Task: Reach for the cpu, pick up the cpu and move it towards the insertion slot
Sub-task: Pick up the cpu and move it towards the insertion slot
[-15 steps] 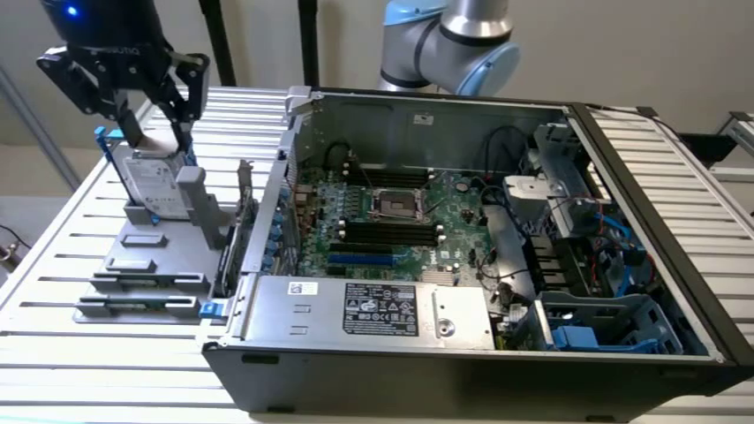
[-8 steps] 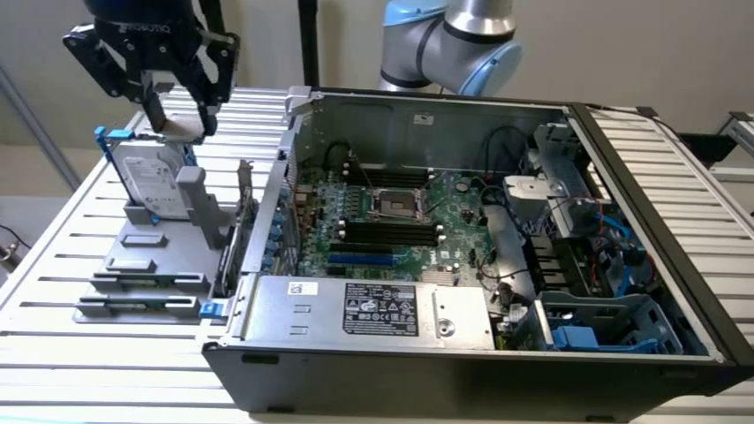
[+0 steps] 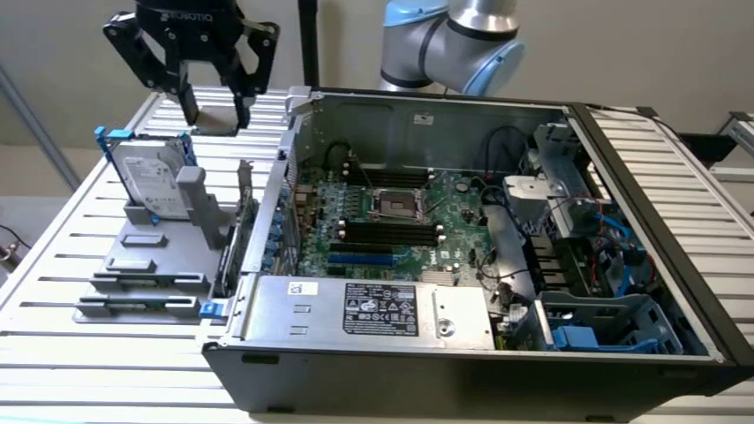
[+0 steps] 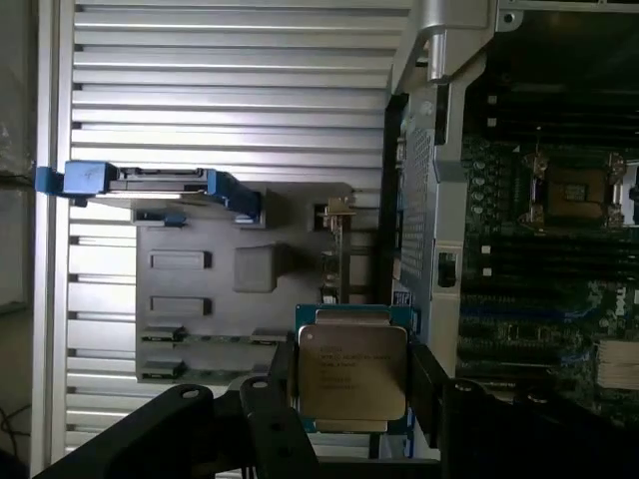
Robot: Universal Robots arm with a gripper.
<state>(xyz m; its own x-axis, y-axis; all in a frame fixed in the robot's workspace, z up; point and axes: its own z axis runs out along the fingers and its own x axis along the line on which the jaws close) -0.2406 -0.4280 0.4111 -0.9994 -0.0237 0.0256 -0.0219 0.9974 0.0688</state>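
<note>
Raised above the parts tray (image 3: 141, 265) at the exterior view's left, the gripper (image 3: 214, 119) has its fingers clamped wide on the cpu (image 4: 351, 371), so the carry is in hand and calls for travel rightward to the insertion slot (image 3: 397, 204).

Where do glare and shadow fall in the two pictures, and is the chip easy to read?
Exterior view: bright light washes out the slatted table at that view's left; the inside of the computer case is shaded. Wrist view: the table slats glare white, the motherboard is dim, and the cpu between the gripper jaws is evenly lit, its print soft and unreadable.
</note>
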